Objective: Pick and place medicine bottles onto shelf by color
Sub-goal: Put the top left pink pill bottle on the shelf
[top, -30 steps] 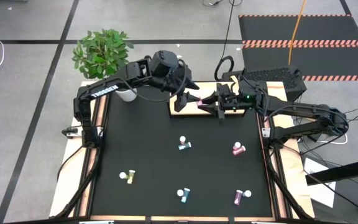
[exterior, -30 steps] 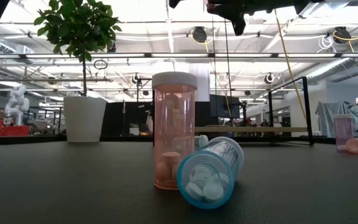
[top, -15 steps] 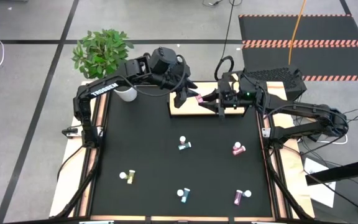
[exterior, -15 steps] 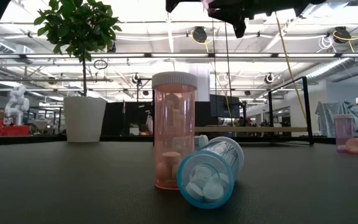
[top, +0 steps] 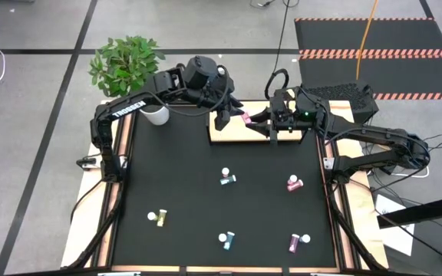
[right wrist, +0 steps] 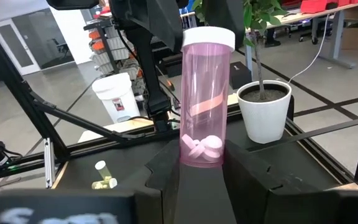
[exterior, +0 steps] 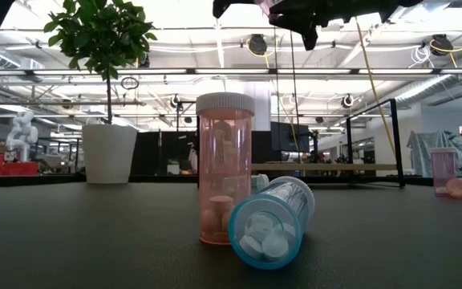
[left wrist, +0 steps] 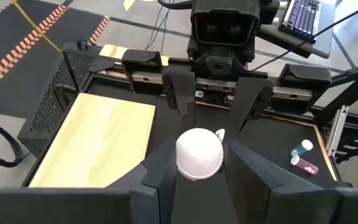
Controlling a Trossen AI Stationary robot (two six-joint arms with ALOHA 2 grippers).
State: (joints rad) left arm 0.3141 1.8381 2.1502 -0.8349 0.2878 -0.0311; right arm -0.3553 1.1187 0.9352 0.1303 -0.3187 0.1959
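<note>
A magenta medicine bottle [top: 245, 119] with a white cap hangs level above the light-wood shelf [top: 229, 136] at the table's far edge. It is held between my two grippers, which face each other. My left gripper [left wrist: 199, 155] is shut on its cap end. My right gripper [right wrist: 201, 155] is shut on its bottom end. Several more bottles rest on the black table: a teal one [top: 227, 178], a magenta one [top: 294, 183], a yellow one [top: 158, 218], and a teal [top: 226, 241] and a magenta one [top: 298, 242] near the front edge. My left gripper pinches the bottle's white cap [left wrist: 199, 163] between its two fingers, coming from the table's left and slanting a little downward. The bottle points away along the fingers, clear of the shelf. My right gripper pinches the bottle's bottom end [right wrist: 202, 144] between its two fingers, level, from the table's right. The body and the cap [right wrist: 208, 37] stick out past the fingertips toward the left gripper.
A white plant pot [top: 153, 115] with a green plant stands at the far left corner, beside the left arm. In the low view a salmon-tinted bottle [exterior: 224, 168] stands upright with a teal bottle [exterior: 269, 221] lying against it. The bare shelf board [left wrist: 98, 137] lies below the grippers.
My left gripper has drawn its fingers in onto the bottle's cap end. The bottle and both grippers have shifted slightly toward the table's far edge, and the bottle has stayed level above the shelf.
</note>
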